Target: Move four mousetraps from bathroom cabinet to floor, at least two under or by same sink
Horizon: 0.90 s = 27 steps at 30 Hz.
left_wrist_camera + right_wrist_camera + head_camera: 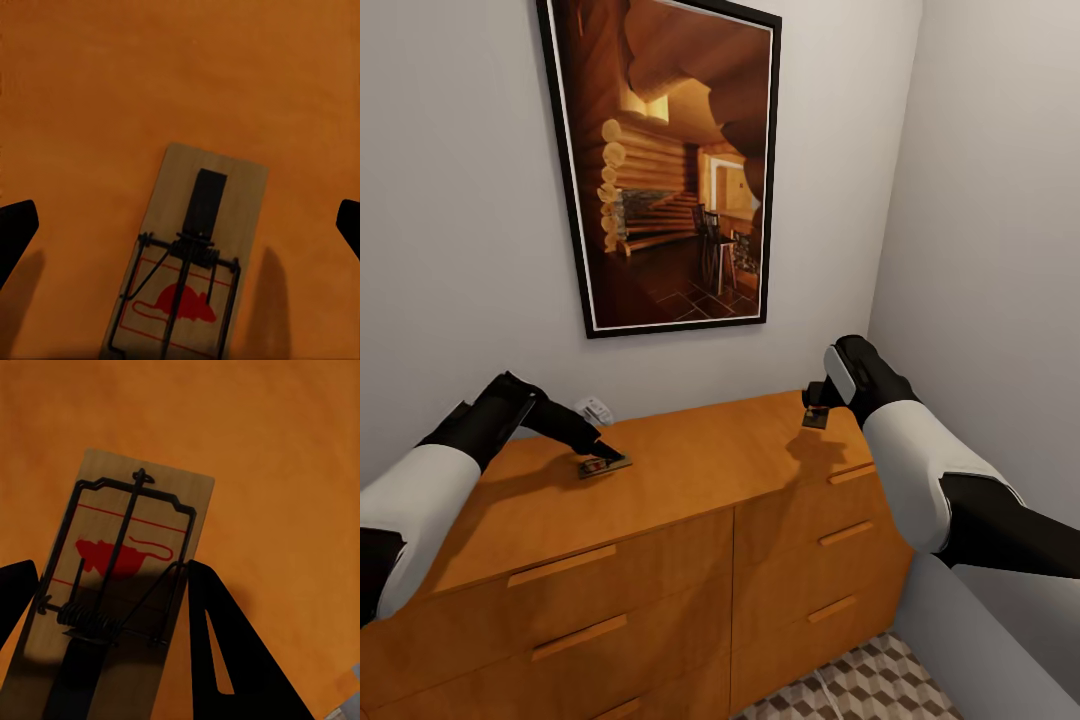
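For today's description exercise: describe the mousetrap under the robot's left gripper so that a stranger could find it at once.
Below the framed cabin picture stands an orange-brown cabinet. On its top, toward the left, lies a small flat wooden mousetrap beneath the open left gripper. Unlike the mousetrap at the right gripper, it lies near a small white gadget.

pretty soft even light with no glare, arms drop fuzzy shadows on the cabinet [690,480] top, both wrist views look dim and a bit blurry, dark shade pooled over one mousetrap [120,585]

Framed log-cabin picture [672,165]; small white gadget [595,410].
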{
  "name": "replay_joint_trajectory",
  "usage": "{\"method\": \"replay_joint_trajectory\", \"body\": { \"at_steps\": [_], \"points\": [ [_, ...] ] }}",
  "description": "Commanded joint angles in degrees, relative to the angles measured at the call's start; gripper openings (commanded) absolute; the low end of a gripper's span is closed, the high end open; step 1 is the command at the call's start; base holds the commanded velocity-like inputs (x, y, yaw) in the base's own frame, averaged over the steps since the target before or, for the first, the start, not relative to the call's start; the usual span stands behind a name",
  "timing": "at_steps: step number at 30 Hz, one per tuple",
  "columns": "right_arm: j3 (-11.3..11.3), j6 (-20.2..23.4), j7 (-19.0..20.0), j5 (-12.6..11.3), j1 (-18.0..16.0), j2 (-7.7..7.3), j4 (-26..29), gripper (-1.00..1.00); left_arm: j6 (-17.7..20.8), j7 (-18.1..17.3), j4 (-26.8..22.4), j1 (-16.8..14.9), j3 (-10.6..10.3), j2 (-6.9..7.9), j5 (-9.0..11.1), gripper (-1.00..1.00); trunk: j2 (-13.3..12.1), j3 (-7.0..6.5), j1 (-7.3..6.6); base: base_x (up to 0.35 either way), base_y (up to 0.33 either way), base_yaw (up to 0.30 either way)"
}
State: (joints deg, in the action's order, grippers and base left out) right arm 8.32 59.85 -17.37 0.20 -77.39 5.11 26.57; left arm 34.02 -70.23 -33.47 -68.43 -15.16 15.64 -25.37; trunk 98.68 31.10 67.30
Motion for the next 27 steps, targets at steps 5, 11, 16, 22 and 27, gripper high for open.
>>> {"method": "replay_joint_trajectory", "body": {
  "at_steps": [5,11,16,22,27],
  "points": [
    [0.38,0.15,-0.20,-0.09,-0.05,0.07,0.03,-1.00,0.53,-0.26,0.06,-0.04,-0.27,0.31,-0.15,1.00,0.04,0.07,0.00,0.000,0.000,0.000],
    [0.38,0.15,-0.21,-0.11,-0.05,0.07,0.02,-1.00,0.45,-0.26,1.10,-0.04,-0.30,0.52,-0.19,1.00,0.04,0.07,0.00,0.000,0.000,0.000],
    [0.38,0.15,-0.21,-0.11,-0.05,0.07,0.00,-1.00,0.44,-0.26,1.72,-0.04,-0.30,0.58,-0.22,1.00,0.04,0.07,0.00,0.000,0.000,0.000],
    [0.38,0.15,-0.19,-0.18,-0.05,0.07,-0.02,-1.00,0.43,-0.26,2.70,-0.04,-0.33,0.58,-0.37,1.00,0.04,0.07,0.00,0.000,0.000,0.000],
    [0.38,0.15,-0.18,-0.19,-0.05,0.07,-0.03,-1.00,0.43,-0.19,3.90,-0.04,-0.37,0.48,-0.61,1.00,0.04,0.07,0.00,0.000,0.000,0.000]
  ]
}}
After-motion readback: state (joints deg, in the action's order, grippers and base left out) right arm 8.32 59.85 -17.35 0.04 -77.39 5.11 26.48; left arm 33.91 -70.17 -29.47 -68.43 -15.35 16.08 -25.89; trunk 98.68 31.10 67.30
